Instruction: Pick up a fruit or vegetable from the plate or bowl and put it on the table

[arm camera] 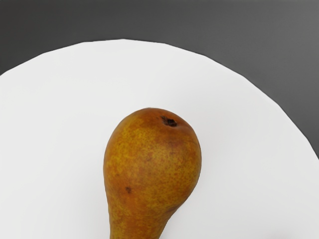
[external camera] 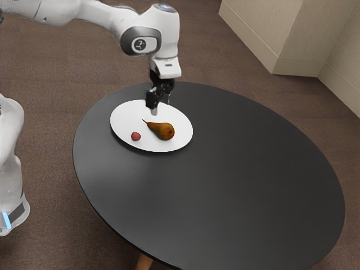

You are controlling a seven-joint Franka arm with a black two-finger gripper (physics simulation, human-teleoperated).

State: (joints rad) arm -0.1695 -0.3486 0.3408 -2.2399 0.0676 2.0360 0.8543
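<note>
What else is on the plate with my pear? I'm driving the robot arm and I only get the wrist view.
Observer: A small round red fruit or vegetable is on the plate too, apart from the pear.
Operator: My picture cuts off the skinny end! Has the pear got a stem?
Observer: Yes, a thin stem, pointing toward the exterior view's left.
Operator: And what's holding the table up?
Observer: I can see part of a light brown leg under the dark tabletop.
</note>
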